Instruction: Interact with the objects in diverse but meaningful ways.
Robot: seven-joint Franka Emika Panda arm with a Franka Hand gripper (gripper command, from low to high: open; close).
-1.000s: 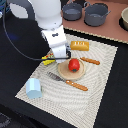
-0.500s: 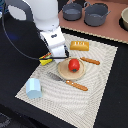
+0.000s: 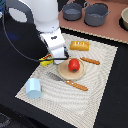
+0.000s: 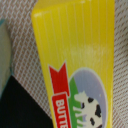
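A striped placemat (image 3: 100,75) is seen on a dark table (image 3: 15,65), and most of the toy items are laid on it. A red tomato (image 3: 74,64) is placed on a small round wooden board (image 3: 65,74) near the middle of the mat. An orange scored bread slab (image 3: 79,46) is lying beyond it, just beside an orange-handled knife (image 3: 90,61), and an orange-handled fork (image 3: 71,83) is lying on the near side of the board. A pale blue carton (image 3: 33,88) is standing at the mat's corner on the exterior view's left. The gripper (image 3: 51,58) is lowered over a yellow butter box (image 3: 46,61) at the mat's edge; the fingers are closed on it. In the wrist view the butter box (image 4: 75,65) fills the picture, with a red banner and a cow printed on it. Two grey pots (image 3: 90,12) are standing on a brown surface behind.
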